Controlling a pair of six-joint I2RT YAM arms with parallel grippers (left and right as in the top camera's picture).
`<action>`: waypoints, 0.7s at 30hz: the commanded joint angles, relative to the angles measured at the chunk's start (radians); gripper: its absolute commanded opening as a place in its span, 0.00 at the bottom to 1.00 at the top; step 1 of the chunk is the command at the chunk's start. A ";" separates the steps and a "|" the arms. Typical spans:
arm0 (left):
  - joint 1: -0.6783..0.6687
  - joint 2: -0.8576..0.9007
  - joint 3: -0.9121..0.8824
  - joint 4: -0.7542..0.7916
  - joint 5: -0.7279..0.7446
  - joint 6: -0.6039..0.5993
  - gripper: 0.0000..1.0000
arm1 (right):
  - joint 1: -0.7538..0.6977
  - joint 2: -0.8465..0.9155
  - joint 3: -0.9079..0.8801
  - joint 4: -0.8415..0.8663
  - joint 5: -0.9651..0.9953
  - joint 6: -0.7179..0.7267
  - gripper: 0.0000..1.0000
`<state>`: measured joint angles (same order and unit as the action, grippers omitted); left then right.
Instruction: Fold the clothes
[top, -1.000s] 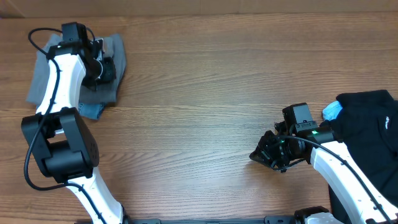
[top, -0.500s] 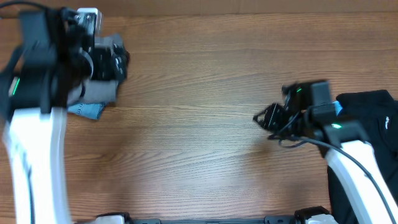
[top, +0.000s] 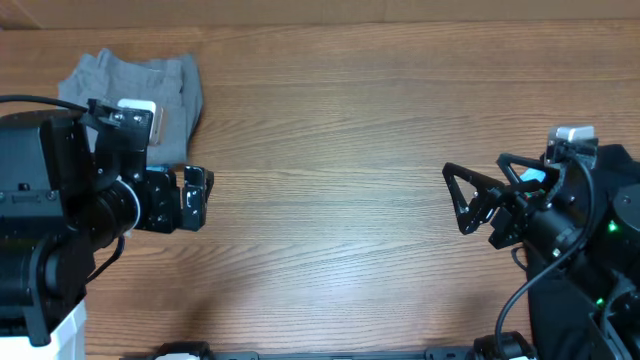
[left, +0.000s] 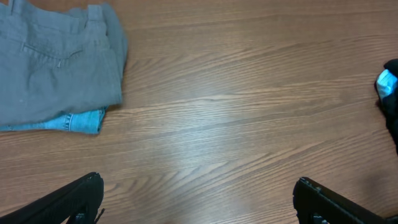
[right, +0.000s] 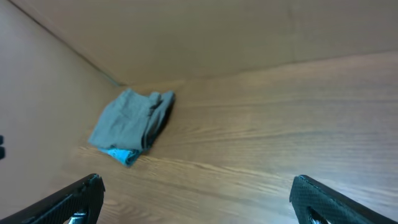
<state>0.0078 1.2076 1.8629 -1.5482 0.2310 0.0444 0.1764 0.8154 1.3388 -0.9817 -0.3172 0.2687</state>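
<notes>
Both your tools are let go right now. The left gripper (top: 197, 198) and right gripper (top: 458, 198) each have their jaws spread wide with only bare table (top: 330, 150) between them, so nothing is being held.

The grey shorts (left: 56, 68) sit folded in the far left corner, on top of the denim shorts (left: 84, 119), which only peek out at the near edge. I'd guess that corner is your done pile, kept clear of the middle. The black garment (top: 628, 170) is bunched at the right edge, beside the right arm, probably next up.

Count:
- one grey pair
- one denim pair
- one black piece
- two empty grippers

There's also a light-blue scrap (left: 385, 82) by the black one; I can't tell what it is.
</notes>
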 joint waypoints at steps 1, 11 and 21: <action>-0.003 0.021 -0.003 0.001 -0.006 0.002 1.00 | -0.004 0.007 0.010 -0.026 0.029 -0.010 1.00; -0.004 0.068 -0.003 0.001 -0.006 0.002 1.00 | -0.005 0.006 0.010 -0.060 0.051 -0.016 1.00; -0.003 0.118 -0.003 0.001 -0.006 0.002 1.00 | -0.008 -0.061 -0.016 -0.021 0.054 -0.309 1.00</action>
<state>0.0078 1.3121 1.8629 -1.5486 0.2310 0.0444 0.1764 0.7891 1.3373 -1.0458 -0.2726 0.1173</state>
